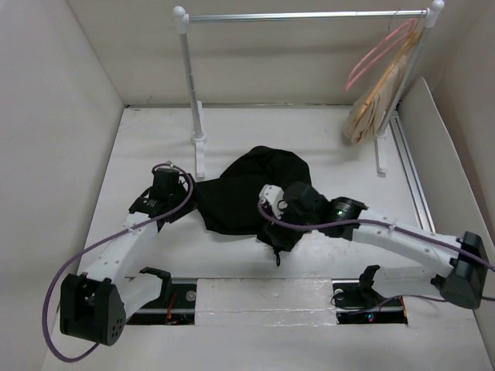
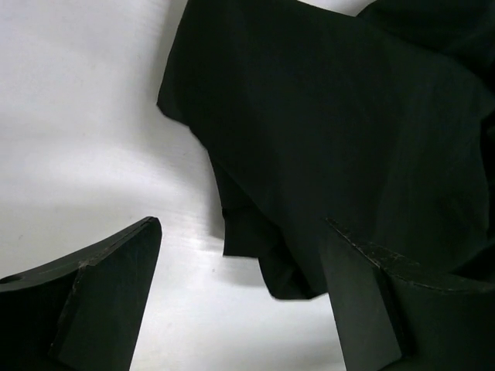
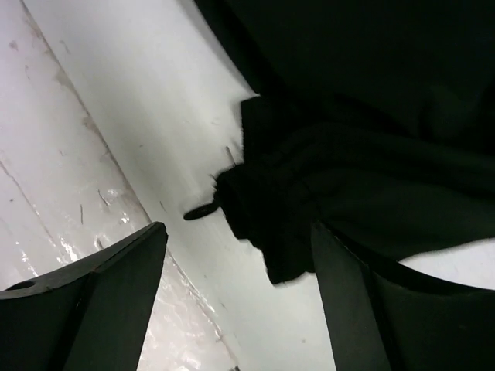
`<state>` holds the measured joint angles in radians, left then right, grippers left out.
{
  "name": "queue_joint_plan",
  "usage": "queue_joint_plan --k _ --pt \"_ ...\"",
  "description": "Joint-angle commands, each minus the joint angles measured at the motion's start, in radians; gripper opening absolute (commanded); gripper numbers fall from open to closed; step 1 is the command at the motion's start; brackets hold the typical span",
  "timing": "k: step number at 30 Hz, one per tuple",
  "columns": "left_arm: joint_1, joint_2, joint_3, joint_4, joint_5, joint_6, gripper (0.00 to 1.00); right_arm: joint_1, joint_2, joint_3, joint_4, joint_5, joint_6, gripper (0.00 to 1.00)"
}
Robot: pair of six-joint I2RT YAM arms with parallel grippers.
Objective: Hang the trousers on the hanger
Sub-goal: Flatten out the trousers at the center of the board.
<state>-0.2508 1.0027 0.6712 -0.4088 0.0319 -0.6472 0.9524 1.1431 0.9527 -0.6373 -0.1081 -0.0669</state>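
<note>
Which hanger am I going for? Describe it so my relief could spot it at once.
Find the clothes rail across the back of the table and follow it to its right end, where a cluster of hangers dangles. You want the thin pink hanger, sitting highest; the orange-brown hanger below it holds a beige garment.

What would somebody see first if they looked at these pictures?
The big black trousers heaped in the middle of the white table stand out first. Both arms reach toward them, the left gripper and right gripper open at the cloth's edges. Far back on the right, a pink hanger hangs on the rail.
</note>
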Motion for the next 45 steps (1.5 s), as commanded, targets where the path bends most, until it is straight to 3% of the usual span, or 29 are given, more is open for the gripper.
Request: queue_joint_plan --k 1,7,10,11,13,14,15,17,19,22,26,28,30,32,36,37,39,41,43,45 --pt "0.007 0.071 -0.031 0.180 0.068 -0.008 0.78 0.098 0.102 0.066 0.079 0.102 -0.008 0.81" --pt "0.007 0.240 -0.025 0.318 0.089 0.009 0.78 0.109 0.237 0.075 0.097 0.264 0.004 0.79" --pt "0.007 0.327 -0.010 0.379 0.086 0.015 0.72 0.109 0.248 0.083 0.088 0.374 0.028 0.59" --pt "0.007 0.345 -0.002 0.392 0.083 0.020 0.67 0.109 0.247 0.086 0.073 0.399 0.047 0.42" --pt "0.007 0.404 0.034 0.389 0.057 0.029 0.39 0.109 0.242 0.109 0.047 0.465 0.064 0.21" --pt "0.007 0.416 0.056 0.363 0.050 0.032 0.18 0.109 0.219 0.124 0.009 0.479 0.099 0.04" --pt "0.007 0.404 0.135 0.311 0.024 0.041 0.00 0.132 0.164 0.154 -0.028 0.536 0.108 0.00" --pt "0.007 0.375 0.152 0.265 0.017 0.046 0.00 0.132 0.096 0.207 -0.077 0.553 0.122 0.00" --pt "0.007 0.239 0.224 0.201 -0.021 0.047 0.00 0.132 0.015 0.283 -0.137 0.562 0.133 0.00" --pt "0.016 0.027 0.377 0.109 -0.197 0.050 0.00 0.143 -0.165 0.504 -0.211 0.544 0.128 0.00" --pt "0.016 -0.029 0.670 -0.014 -0.328 0.070 0.00 0.143 -0.215 0.732 -0.294 0.502 0.090 0.00" --pt "0.016 -0.036 0.852 -0.065 -0.406 0.090 0.00 0.143 -0.206 0.938 -0.329 0.484 0.079 0.00" --pt "0.016 -0.041 0.956 -0.081 -0.461 0.125 0.00 0.143 -0.194 1.123 -0.370 0.473 0.039 0.00" --pt "0.016 -0.049 1.041 -0.087 -0.510 0.155 0.00 0.143 -0.187 1.173 -0.406 0.530 0.032 0.00" --pt "0.016 -0.110 0.912 -0.090 -0.486 0.130 0.00 0.164 -0.255 0.938 -0.407 0.728 0.053 0.02" --pt "0.016 -0.128 0.792 -0.102 -0.466 0.106 0.00 0.164 -0.273 0.779 -0.397 0.798 0.065 0.02" --pt "0.016 -0.194 0.644 -0.081 -0.364 0.039 0.00 0.164 -0.309 0.633 -0.352 0.861 0.064 0.03" --pt "0.016 -0.222 0.426 -0.032 -0.301 0.002 0.00 0.093 -0.319 0.438 -0.284 0.926 0.093 0.03" --pt "0.016 -0.195 0.314 0.020 -0.290 0.021 0.00 -0.033 -0.318 0.330 -0.227 0.886 0.085 0.02" --pt "0.016 -0.082 0.297 0.048 -0.288 0.047 0.00 -0.149 -0.309 0.189 -0.129 0.816 0.081 0.00"
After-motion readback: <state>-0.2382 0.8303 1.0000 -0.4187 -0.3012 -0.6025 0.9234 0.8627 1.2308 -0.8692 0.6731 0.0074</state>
